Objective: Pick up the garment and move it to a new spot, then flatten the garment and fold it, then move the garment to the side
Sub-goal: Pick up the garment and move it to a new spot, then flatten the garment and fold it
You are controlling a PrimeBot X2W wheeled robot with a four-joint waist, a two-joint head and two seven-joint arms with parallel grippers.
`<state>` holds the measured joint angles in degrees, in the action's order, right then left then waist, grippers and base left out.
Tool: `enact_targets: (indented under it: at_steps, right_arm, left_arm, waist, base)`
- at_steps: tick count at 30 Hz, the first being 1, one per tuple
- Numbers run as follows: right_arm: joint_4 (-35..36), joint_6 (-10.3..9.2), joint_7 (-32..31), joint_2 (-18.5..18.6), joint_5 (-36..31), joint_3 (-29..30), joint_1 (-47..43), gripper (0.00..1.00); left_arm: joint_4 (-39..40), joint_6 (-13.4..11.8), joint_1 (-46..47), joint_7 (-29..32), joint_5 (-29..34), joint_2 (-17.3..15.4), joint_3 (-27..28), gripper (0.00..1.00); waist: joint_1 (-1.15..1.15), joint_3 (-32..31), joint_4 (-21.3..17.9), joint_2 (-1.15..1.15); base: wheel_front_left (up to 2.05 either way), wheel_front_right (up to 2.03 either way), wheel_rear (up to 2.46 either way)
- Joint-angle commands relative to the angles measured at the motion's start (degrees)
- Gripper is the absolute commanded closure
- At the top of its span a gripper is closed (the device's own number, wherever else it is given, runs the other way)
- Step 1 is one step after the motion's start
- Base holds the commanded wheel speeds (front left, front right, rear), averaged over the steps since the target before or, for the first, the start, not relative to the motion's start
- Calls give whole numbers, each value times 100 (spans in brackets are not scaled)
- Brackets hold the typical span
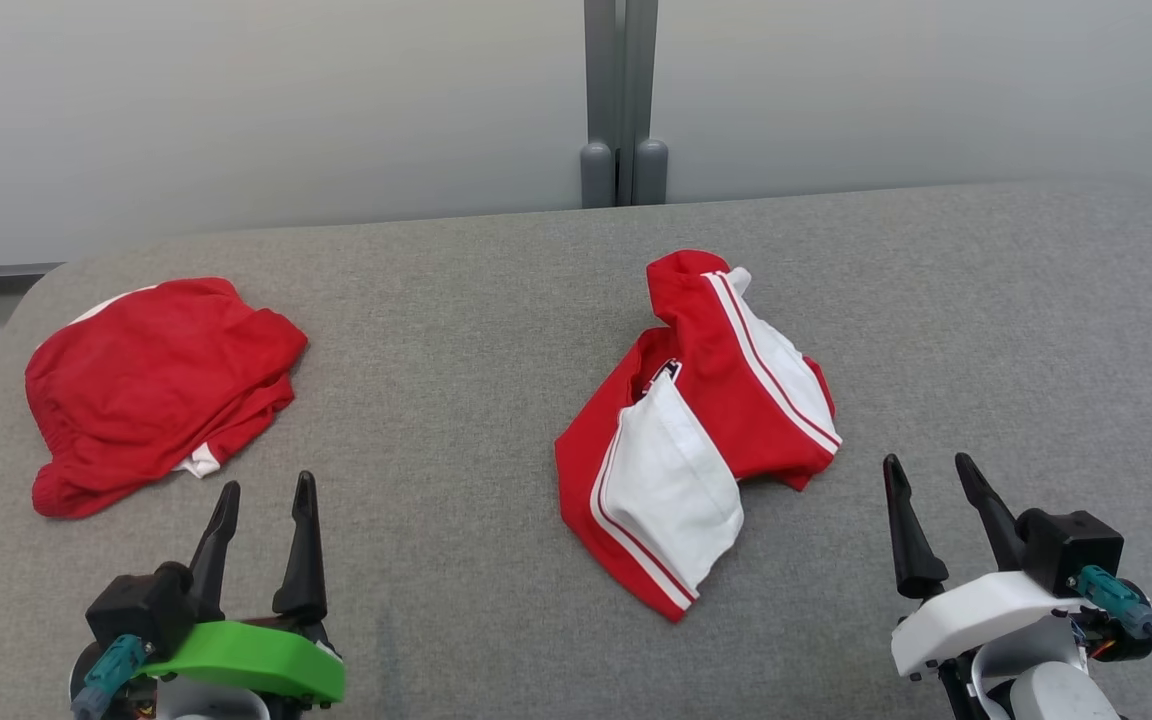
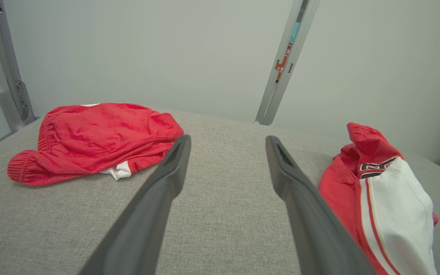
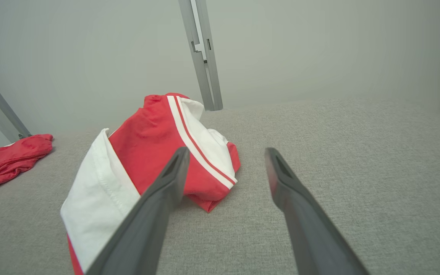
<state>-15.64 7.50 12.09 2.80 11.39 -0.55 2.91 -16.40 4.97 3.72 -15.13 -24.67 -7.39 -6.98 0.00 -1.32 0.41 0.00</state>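
Red all over but for a scrap of white at its near edge and a strip of white at its far edge, the red garment (image 1: pixel 156 385) lies bunched in a low heap ahead of the left pincer (image 1: pixel 266 485) and off to its left. It is near the fingertips, with a strip of the grey cloth tabletop (image 1: pixel 496 300) showing between them. The left pincer stands wide, its two dark fingers spread with nothing between them, pointing away from the robot over bare cloth.

To the right of that pincer, and well apart from it, lies the red-and-white garment (image 1: pixel 696 440). It is crumpled and partly turned over itself, with a white panel lying on top at its near end, red and white stripes running along its length, and a small dark label showing in the opening. It sits ahead of the right pincer (image 1: pixel 926 462) and to that pincer's left, its nearest red edge close to the left fingertip but not touching it.

The right pincer is also spread wide and holds nothing, its fingers aimed over bare tabletop. Far beyond both pincers, roughly between them, a grey post (image 1: pixel 621 100) rises against the pale wall.
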Motion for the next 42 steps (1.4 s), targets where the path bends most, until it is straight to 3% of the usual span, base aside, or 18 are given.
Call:
enact_targets:
  at_steps: [1, 11, 20, 26, 37, 38, 39, 40, 41, 42]
  right_arm:
    - [6, -2, -17, 17, -3, 3, -57, 0]
    - [-5, -1, -323, 16, -139, -111, 267, 0]
    - [-878, -1, -2231, 13, 253, 292, 1396, 0]
    - [-1767, -1, -2861, 11, 376, 514, 2084, 0]
    - [-3049, -1, -2609, 6, 776, 282, 2826, 0]
    - [-3134, -1, -2629, 5, 813, 235, 2855, 5]
    - [-3226, -1, -2616, -2, 840, 193, 2891, 38]
    - [-3276, -1, -2557, -9, 814, 158, 2921, 83]
    - [-3333, -1, -2483, -9, 721, 137, 2956, 100]
    - [-3364, -1, -2433, -4, 670, 124, 2987, 100]
  left_arm:
    - [23, 35, -106, -2, 43, 23, 65, 0]
    - [40, 144, -86, -3, 249, 145, 220, 0]
    - [217, 208, 252, -3, 369, 214, 186, 0]
    - [274, 234, 471, -3, 451, 246, 150, 0]
    - [277, 252, 644, -3, 522, 288, 129, 0]
    - [274, 253, 648, -3, 525, 293, 129, 0]
    - [268, 254, 650, -3, 529, 297, 130, 0]
    - [268, 254, 649, -3, 528, 300, 139, 0]
    - [268, 255, 650, -3, 527, 304, 148, 0]
    - [270, 256, 647, -3, 527, 308, 149, 0]
  waist:
    - [0, 3, -9, 0]
    - [0, 79, -19, 0]
    - [0, 594, 132, 0]
    - [0, 933, 313, 0]
    - [0, 1176, 552, 0]
    - [0, 1180, 562, 0]
    - [0, 1182, 572, 0]
    - [0, 1183, 576, 0]
    - [0, 1181, 578, 0]
    - [0, 1177, 577, 0]
  base:
    - [0, 0, 0]
    - [0, 0, 0]
    - [0, 0, 0]
    - [0, 0, 0]
    - [0, 0, 0]
    - [0, 0, 0]
    - [0, 0, 0]
    - [0, 0, 0]
    - [0, 0, 0]
    - [0, 0, 0]
